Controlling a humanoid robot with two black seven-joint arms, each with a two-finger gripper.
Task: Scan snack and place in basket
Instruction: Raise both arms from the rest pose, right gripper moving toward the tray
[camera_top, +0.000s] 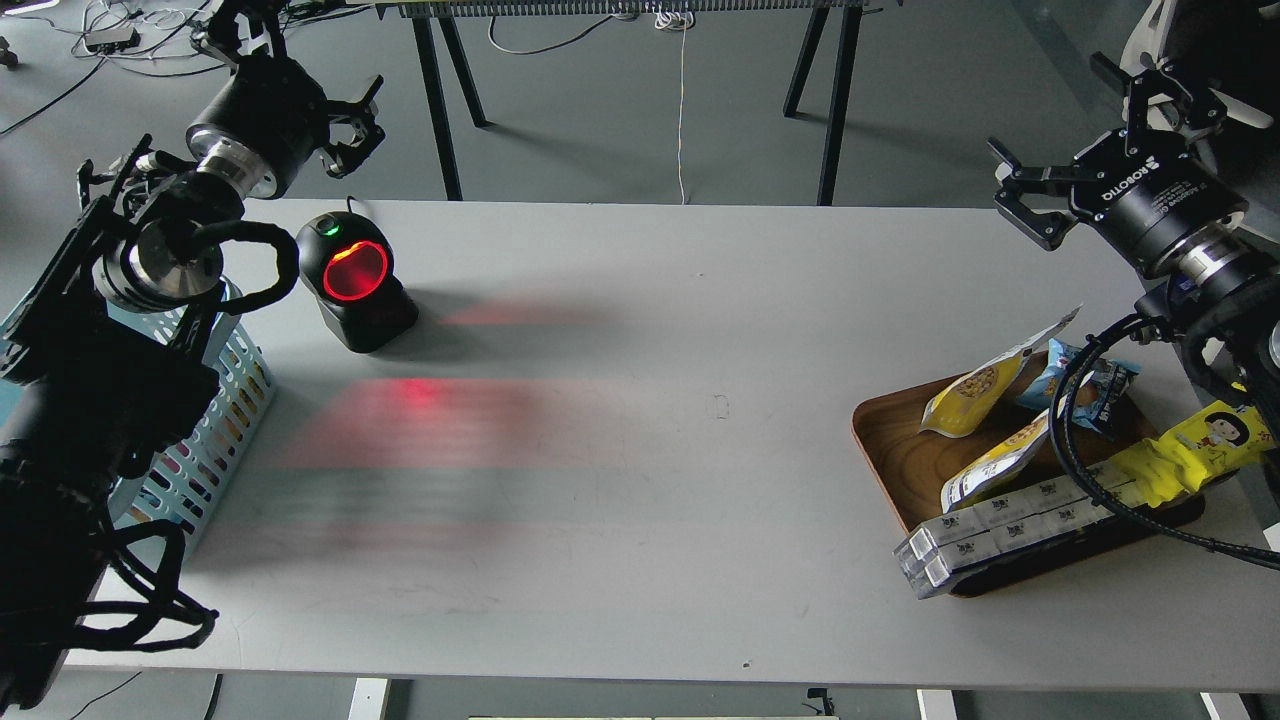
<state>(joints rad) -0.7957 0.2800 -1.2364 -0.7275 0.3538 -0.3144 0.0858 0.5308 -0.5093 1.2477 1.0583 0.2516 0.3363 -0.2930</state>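
Two snack pouches lie in the brown wooden tray (882, 445) at the right: one (975, 388) propped up at the tray's back, white top, yellow lower part with nuts, and another (998, 462) lying flat in front of it. The light blue basket (222, 415) stands at the table's left edge, mostly hidden behind my left arm. My left gripper (296, 72) is open and empty, raised beyond the table's back left corner, above the scanner. My right gripper (1088, 138) is open and empty, raised behind the tray at the back right.
A black barcode scanner (355, 282) with a glowing red window stands at the back left and casts red light on the table. The tray also holds a small blue packet (1090, 385), a long yellow cartoon-face wrapper (1192, 450) and clear boxed packs (1005, 530) at its front edge.
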